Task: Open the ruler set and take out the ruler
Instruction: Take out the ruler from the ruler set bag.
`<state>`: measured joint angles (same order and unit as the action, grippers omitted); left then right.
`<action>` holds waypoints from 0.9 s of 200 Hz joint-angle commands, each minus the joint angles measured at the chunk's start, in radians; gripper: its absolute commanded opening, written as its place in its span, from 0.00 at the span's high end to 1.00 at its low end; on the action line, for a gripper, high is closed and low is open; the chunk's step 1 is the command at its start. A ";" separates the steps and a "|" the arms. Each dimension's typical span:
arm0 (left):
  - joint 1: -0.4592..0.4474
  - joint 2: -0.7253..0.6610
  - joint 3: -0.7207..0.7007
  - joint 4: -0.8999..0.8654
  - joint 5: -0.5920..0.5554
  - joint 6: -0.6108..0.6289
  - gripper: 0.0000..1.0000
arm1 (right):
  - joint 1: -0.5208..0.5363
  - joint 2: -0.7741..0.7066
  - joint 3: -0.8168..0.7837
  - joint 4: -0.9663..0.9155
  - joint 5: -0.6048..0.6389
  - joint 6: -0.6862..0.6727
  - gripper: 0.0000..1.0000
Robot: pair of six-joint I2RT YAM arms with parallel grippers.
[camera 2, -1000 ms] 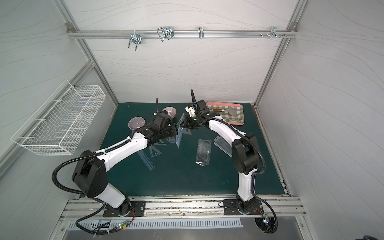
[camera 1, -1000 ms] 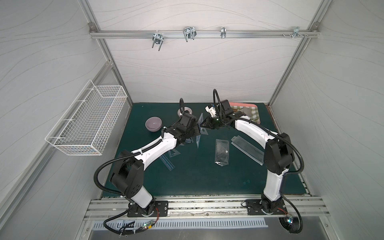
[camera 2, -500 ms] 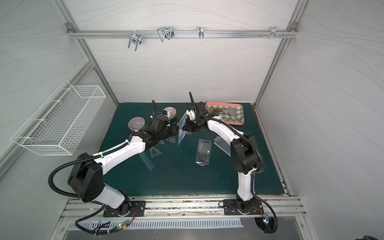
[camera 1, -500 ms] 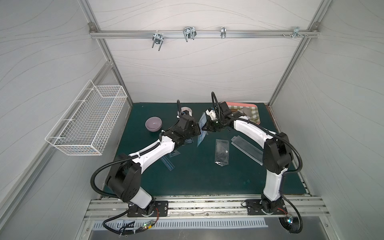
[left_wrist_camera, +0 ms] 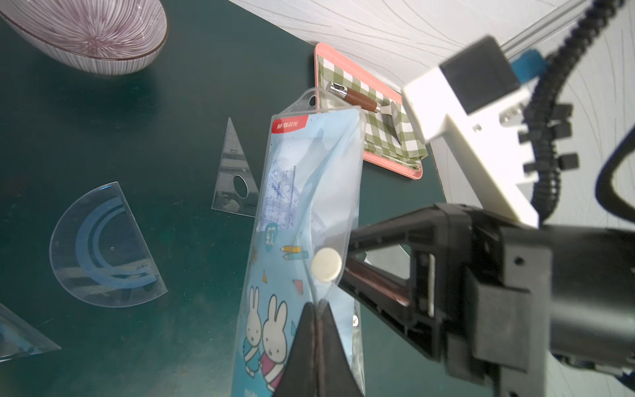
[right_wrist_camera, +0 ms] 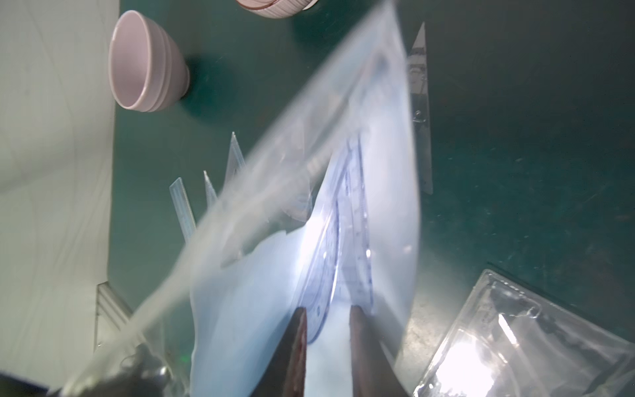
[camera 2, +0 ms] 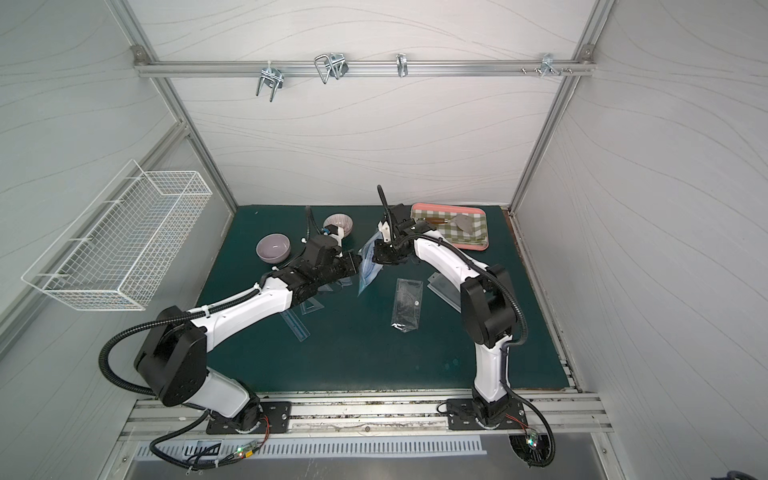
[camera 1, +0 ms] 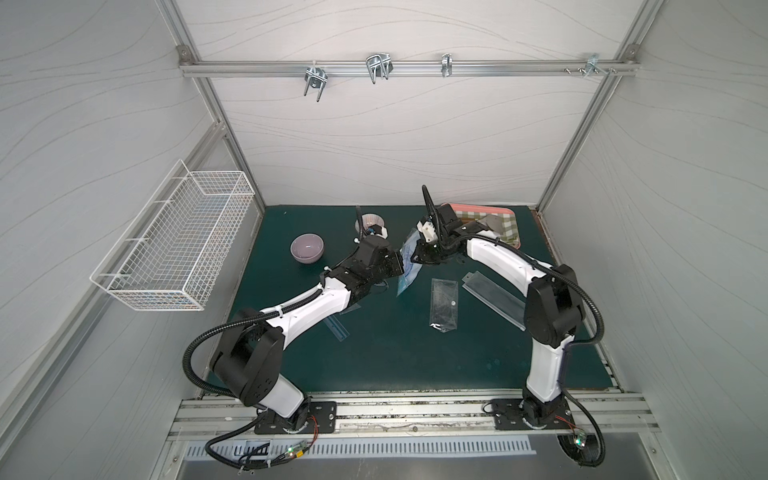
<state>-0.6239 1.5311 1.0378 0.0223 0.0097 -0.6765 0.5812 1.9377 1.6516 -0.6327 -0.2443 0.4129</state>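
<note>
Clear plastic packet (camera 1: 444, 305) lies on the dark green desk (camera 1: 415, 357) right of frame centre in a top view; just above it the light-blue rabbit-print ruler-set pouch (camera 1: 409, 259) is held up, left gripper (left_wrist_camera: 318, 309) pinched tight on its edge; right gripper (right_wrist_camera: 328, 319) reaches into its mouth, jaws slightly parted beside a clear ruler (right_wrist_camera: 343, 240); pink checked tray (camera 1: 484, 206) upper right.

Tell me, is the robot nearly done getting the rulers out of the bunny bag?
Partly. Done: the bunny bag is open, and a protractor and triangle lie on the mat. In hand: the left end effector pinches the bag's edge while the right end effector reaches inside, jaws apart. To do: a blue-marked ruler is inside, not yet gripped.
</note>
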 commanded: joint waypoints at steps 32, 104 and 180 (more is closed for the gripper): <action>-0.050 0.000 0.064 0.059 -0.078 0.055 1.00 | 0.008 0.039 0.019 -0.032 0.011 -0.013 0.76; -0.088 -0.006 0.060 0.038 -0.232 0.082 1.00 | 0.018 0.035 0.024 -0.024 -0.028 0.003 0.85; -0.135 0.034 0.079 0.036 -0.397 0.084 1.00 | 0.029 0.029 0.024 -0.027 -0.035 0.012 0.91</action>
<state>-0.7559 1.5581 1.0595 0.0044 -0.2970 -0.5903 0.6025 1.9686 1.6581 -0.6373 -0.2710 0.4210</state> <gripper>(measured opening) 0.047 0.120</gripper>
